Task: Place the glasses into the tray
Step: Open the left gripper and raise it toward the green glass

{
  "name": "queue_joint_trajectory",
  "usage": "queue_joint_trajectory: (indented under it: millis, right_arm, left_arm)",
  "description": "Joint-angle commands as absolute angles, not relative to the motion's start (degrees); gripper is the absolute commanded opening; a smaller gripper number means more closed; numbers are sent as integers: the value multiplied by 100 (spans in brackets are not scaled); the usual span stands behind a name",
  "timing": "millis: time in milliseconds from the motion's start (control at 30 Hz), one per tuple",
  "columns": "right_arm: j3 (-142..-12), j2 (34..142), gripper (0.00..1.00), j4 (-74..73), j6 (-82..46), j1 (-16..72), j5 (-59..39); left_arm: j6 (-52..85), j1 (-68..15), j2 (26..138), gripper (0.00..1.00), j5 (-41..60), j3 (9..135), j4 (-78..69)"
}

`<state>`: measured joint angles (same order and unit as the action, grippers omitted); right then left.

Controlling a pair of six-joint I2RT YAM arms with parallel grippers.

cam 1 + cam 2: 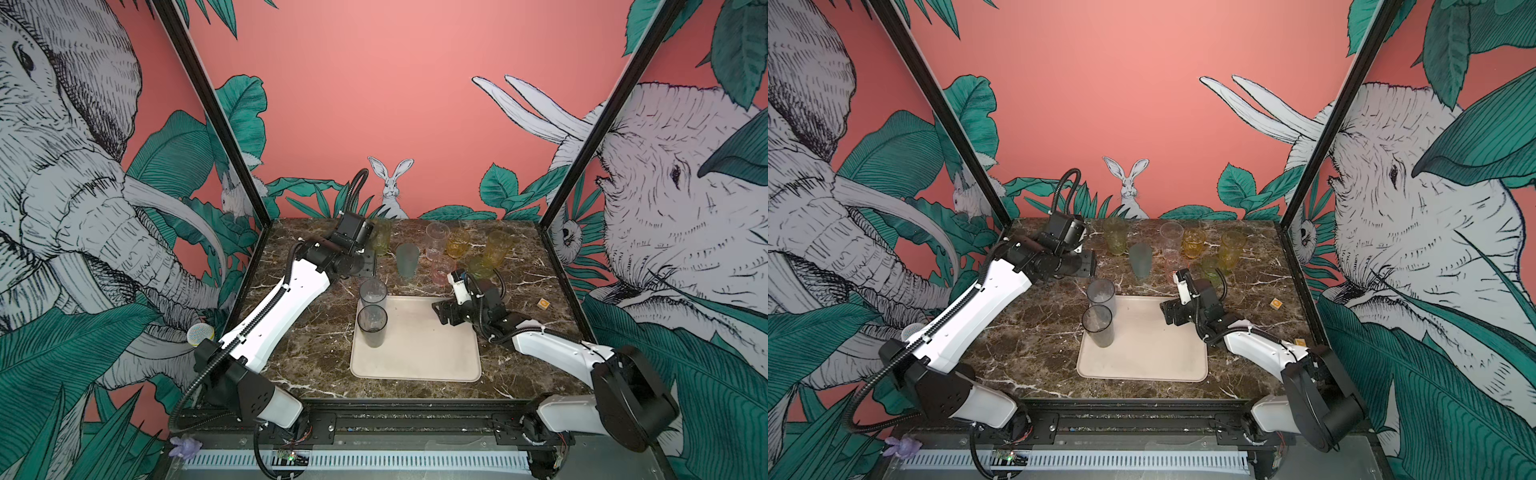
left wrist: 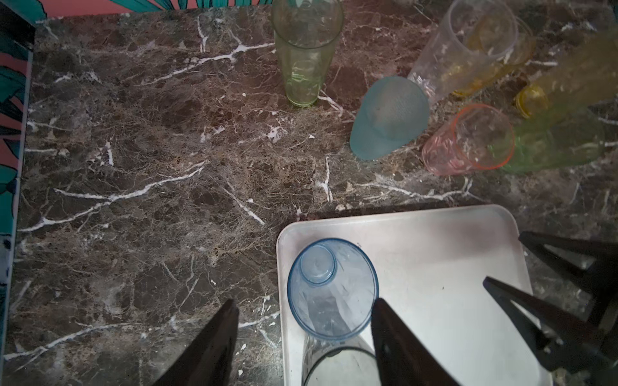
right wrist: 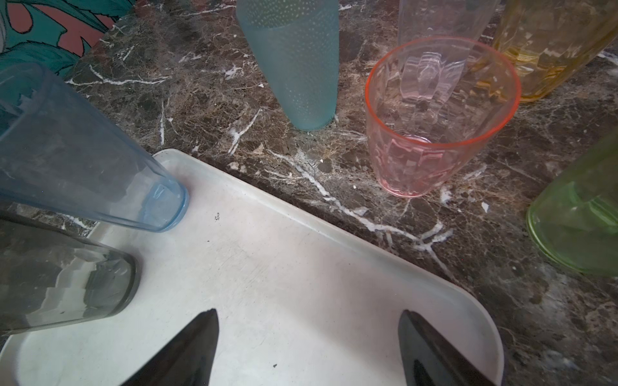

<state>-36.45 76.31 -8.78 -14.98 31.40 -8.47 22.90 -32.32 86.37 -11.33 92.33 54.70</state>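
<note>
The cream tray (image 1: 419, 357) lies mid-table. Two grey glasses stand along its left side, a bluish-grey one (image 1: 372, 293) in the far corner and a smoky one (image 1: 372, 326) nearer. My left gripper (image 2: 305, 302) hangs open above the bluish-grey glass (image 2: 332, 290), its fingers apart on either side of the rim. My right gripper (image 3: 309, 314) is open and empty over the tray's far right part (image 3: 301, 267). Behind the tray stand a pink glass (image 3: 434, 127), a teal one, and green (image 1: 480, 266), amber (image 1: 458, 243), yellow (image 1: 496, 247), clear (image 1: 437, 241) and pale green (image 1: 381, 237) glasses.
A small orange square (image 1: 543, 304) lies on the marble table (image 1: 316, 345) to the right. Black frame posts (image 1: 557, 216) stand at the back corners. The two arms flank the tray, with the right gripper (image 2: 551, 300) showing in the left wrist view.
</note>
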Motion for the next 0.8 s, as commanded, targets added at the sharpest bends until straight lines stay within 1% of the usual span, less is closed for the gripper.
queue_joint_trajectory:
  millis: [0,500,600,767]
  right_arm:
    - [-3674,7495,86,-1116,-1539,3173,-898]
    - [-3621,7445,86,-1178,-1557,3173,-849]
    - [-3621,7407,86,-1143,-1540,3175,-792]
    - [-3577,7356,87,-1203,-1552,3173,-790]
  left_arm:
    - [2268,-3057,8829,70,-1062,9588,5326]
    - [2143,-2681,10349,78,-1232,11018,5029]
    - [2164,-2664,10541,80,-1432,11117,4903]
    - [2153,-2591,10887,81,-1483,11348,4700]
